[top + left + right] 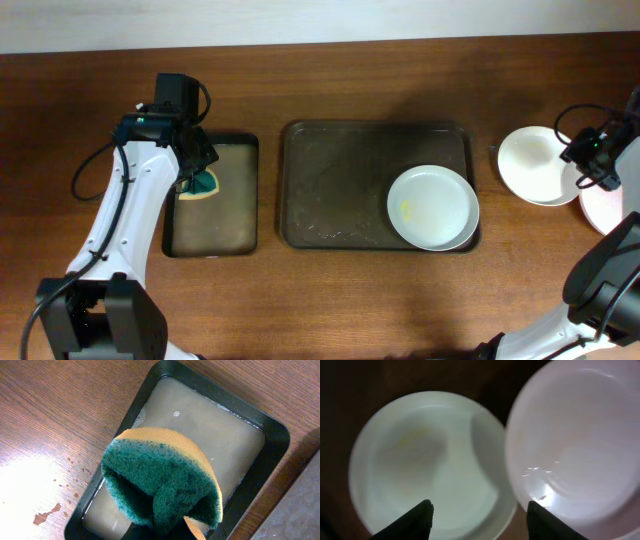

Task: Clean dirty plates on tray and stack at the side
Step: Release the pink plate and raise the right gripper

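Note:
One white plate (433, 207) with a yellow smear lies at the right end of the large dark tray (330, 150). Two more white plates (533, 163) (601, 205) lie on the table right of the tray, their edges overlapping. My right gripper (592, 160) hovers over them, open and empty. The right wrist view shows both plates (425, 460) (580, 440) below the spread fingers (477, 517). My left gripper (196, 170) is shut on a green and yellow sponge (160, 477) above the small black tray (272, 435); its fingers are mostly hidden under the sponge.
The small black tray (236, 215) stands left of the large tray and holds murky water (210, 435). Water drops lie on the wood (47, 512) beside it. The right arm's base (610, 280) stands at the front right corner.

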You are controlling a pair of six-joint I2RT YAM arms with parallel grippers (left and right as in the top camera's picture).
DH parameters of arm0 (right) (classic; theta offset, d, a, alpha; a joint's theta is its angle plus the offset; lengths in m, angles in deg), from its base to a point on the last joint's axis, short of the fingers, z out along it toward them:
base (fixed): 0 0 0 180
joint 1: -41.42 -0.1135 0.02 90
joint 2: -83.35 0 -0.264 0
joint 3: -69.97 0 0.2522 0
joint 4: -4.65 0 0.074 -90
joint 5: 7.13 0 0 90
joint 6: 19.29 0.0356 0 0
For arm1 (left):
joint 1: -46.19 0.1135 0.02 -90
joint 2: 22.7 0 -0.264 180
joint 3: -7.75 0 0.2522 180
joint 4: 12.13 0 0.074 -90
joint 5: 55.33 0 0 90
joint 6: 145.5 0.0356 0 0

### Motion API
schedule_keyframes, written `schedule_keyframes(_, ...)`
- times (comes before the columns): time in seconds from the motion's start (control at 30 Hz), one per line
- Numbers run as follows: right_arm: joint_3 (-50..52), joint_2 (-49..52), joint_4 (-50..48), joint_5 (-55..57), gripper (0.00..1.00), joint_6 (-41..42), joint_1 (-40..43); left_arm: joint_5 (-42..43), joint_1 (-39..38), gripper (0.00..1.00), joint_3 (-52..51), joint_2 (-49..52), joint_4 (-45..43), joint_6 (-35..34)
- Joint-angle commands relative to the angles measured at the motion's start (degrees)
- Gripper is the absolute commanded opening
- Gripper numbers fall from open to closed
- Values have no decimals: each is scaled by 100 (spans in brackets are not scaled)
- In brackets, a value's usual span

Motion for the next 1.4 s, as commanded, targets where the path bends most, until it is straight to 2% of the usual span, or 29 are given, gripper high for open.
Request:
schedule_keyframes(0.0,37,328,-46,297,61,48,105,2,17,0,-28,-20,-2,96)
schedule_keyframes(0.23,37,745,-216,313,61,48,136,0,17,0,-28,-20,4,96)
schedule_keyframes(0.33,37,778,-264,317,47,46,136,2,17,0,-28,-20,0,96)
schedule_keyframes(0.43,37,778,-278,317,38,44,136,2,17,0,-28,-20,-20,96)
schedule_keyframes(0.77,68,890,-190,315,38,24,133,2,17,0,-28,-20,-17,96)
schedule_keyframes(0.87,68,896,-192,317,30,22,129,0,17,0,-28,-20,-17,96)
schedule_keyframes(1.0,68,896,-166,315,24,22,125,0,17,0,-28,-20,-17,96)
schedule_keyframes(1.1,68,894,-129,315,7,22,125,0,20,0,-28,-20,-15,96)
schedule_keyframes(1.13,66,894,-103,308,4,22,125,0,20,0,-28,-20,-17,98)
schedule_keyframes(1.27,-33,824,9,-341,4,22,96,0,17,0,-28,-20,-17,98)
schedule_keyframes(1.37,-138,686,131,-334,4,22,4,15,20,0,-28,-20,-17,114)
